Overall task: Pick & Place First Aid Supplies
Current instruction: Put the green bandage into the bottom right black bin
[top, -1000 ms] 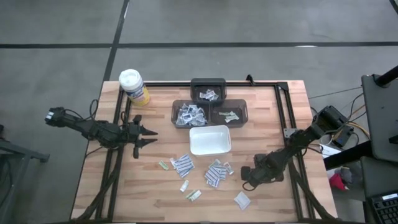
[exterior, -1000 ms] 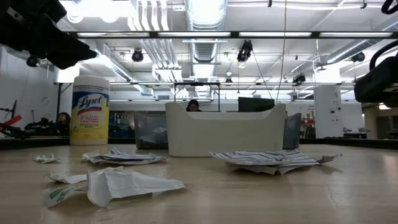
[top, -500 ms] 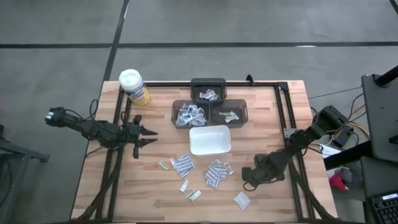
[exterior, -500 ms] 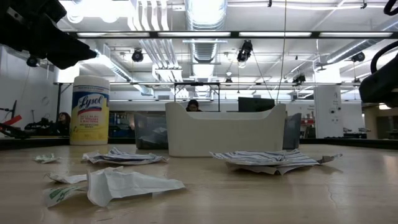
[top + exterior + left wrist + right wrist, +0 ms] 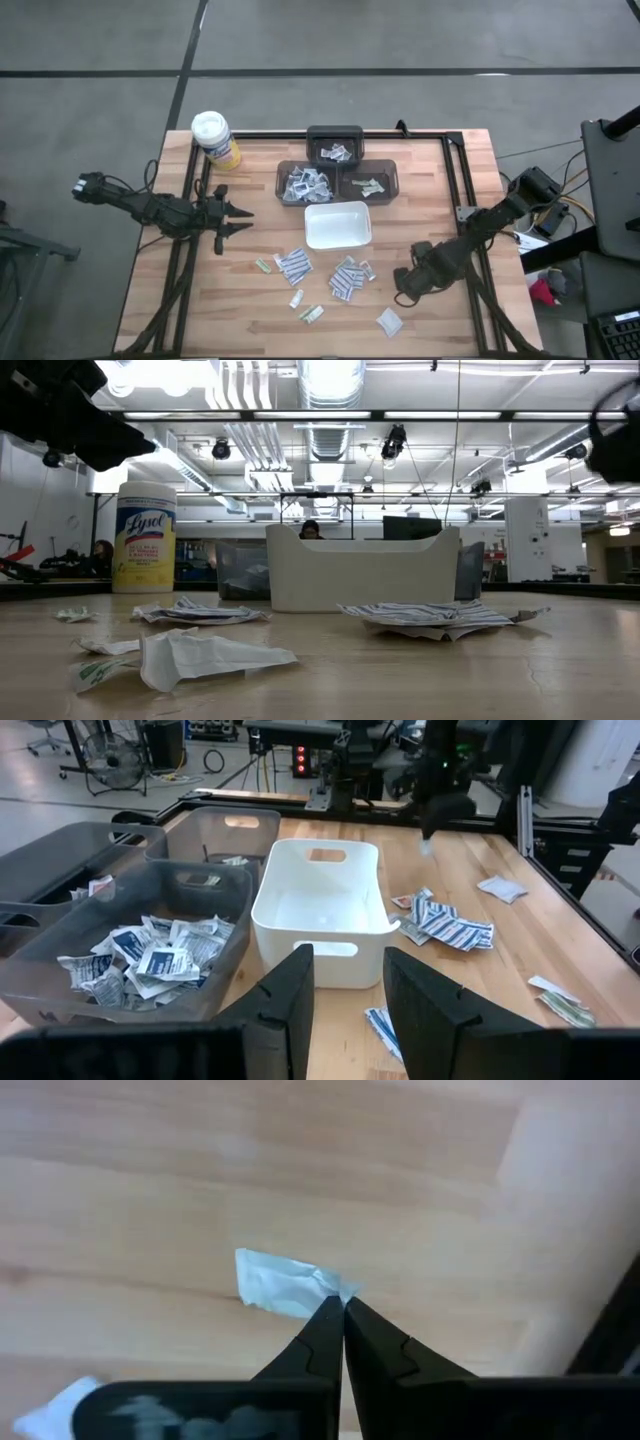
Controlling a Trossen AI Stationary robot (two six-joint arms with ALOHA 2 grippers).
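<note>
While right gripper [image 5: 343, 1308] pinches a packet [image 5: 280, 1283] corner, bins [image 5: 318, 183] lie toward 11 o'clock; left gripper [image 5: 236, 219] idle, fingers apart.

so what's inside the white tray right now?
Nothing visible: the white tray shows a bare floor in the left wrist view and the high view. Its near inner wall is hidden by the rim.

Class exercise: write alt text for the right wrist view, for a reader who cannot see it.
The right gripper is shut on the corner of a small white packet, seen close above the bare wooden table. Another white packet's edge shows at the frame's corner.
</note>
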